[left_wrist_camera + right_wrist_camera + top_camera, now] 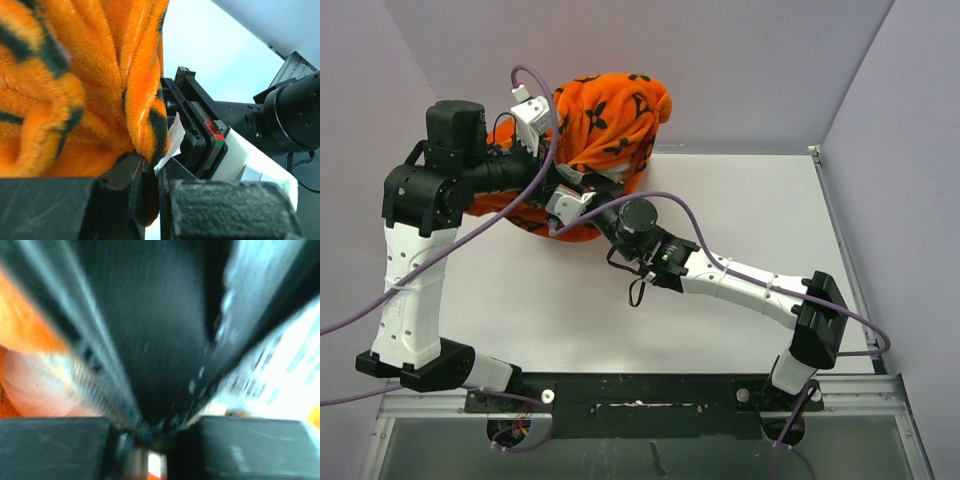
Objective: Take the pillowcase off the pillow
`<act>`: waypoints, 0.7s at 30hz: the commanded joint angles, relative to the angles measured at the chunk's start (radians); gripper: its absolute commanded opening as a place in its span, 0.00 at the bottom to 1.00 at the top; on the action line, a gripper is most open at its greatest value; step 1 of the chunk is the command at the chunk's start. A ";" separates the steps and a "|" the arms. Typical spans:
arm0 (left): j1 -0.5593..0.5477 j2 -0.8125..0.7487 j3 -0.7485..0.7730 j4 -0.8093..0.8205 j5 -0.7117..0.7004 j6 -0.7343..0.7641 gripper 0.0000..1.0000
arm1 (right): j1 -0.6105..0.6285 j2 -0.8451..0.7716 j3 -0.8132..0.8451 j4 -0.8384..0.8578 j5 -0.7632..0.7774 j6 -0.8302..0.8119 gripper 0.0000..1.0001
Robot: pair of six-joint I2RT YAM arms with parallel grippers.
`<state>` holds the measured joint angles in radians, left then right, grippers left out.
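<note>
The orange pillowcase [610,110] with dark flower prints hangs bunched and lifted at the back left of the table. My left gripper [552,150] is shut on a fold of it; in the left wrist view the fabric [75,90] and a small white tag [170,142] sit between the closed jaws [152,167]. My right gripper [582,188] is pressed against the cover's underside, right beside the left one [192,125]. The right wrist view is blurred, with a black mass filling it, orange fabric [20,325] and a pale patch of pillow [30,385] at the left. The rest of the pillow is hidden.
The white table [740,200] stretches to the right and front of the bundle. Grey walls close in at the back and both sides. Purple cables loop over both arms, one crossing the left gripper.
</note>
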<state>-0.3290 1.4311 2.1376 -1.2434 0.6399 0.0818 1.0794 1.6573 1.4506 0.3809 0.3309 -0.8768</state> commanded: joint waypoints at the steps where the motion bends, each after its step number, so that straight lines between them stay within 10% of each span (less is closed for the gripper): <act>1: -0.039 -0.031 0.093 0.029 0.225 -0.032 0.00 | 0.026 0.048 -0.049 0.079 0.038 -0.025 0.00; 9: 0.058 -0.052 0.269 -0.033 0.064 0.162 0.00 | 0.017 -0.081 -0.158 -0.006 0.071 0.224 0.00; 21: 0.062 -0.218 0.067 0.263 -0.337 0.326 0.00 | 0.017 -0.243 -0.316 -0.100 0.114 0.467 0.00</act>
<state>-0.2760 1.3186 2.1990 -1.2804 0.4683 0.3485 1.1213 1.5047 1.2110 0.3939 0.3202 -0.5423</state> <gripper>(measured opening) 0.048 0.073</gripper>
